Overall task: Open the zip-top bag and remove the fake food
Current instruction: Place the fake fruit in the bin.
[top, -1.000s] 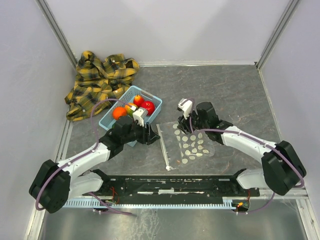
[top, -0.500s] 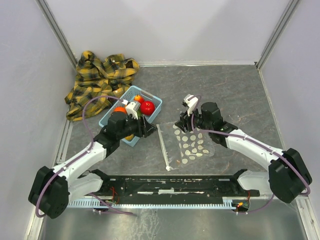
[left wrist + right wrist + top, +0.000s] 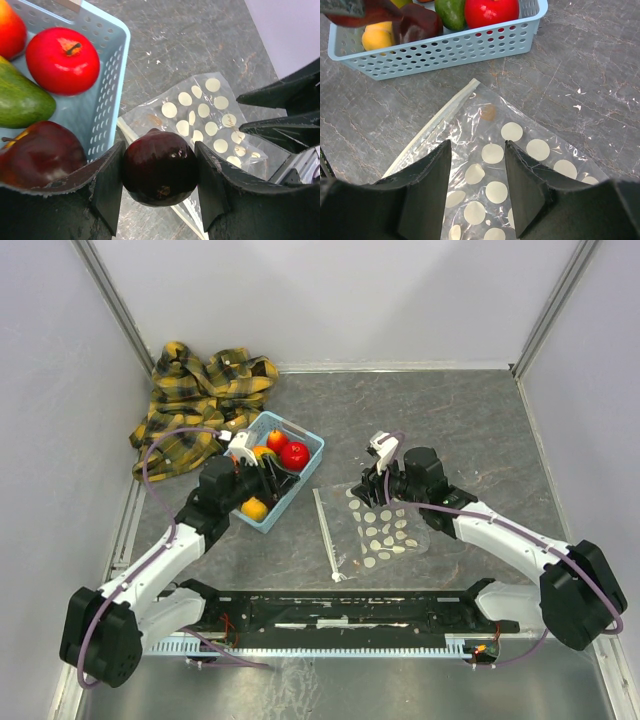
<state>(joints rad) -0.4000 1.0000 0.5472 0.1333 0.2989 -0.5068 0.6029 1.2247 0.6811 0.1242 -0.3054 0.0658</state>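
1 zip-top bag lies flat on the surface, just right of 1 blue basket w/ at least 5 bits of fake food – the left arm hides some. The left gripper pinches 1 dark maroon fruit and has swung from beside the bag over to the basket. The right gripper hangs open & empty over the bag.

High rear overview; two close downward wrist views, bag and basket common to all.

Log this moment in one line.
left gripper: shut on maroon fruit by basket | right gripper: open over zip-top bag | bag: flat, looks empty
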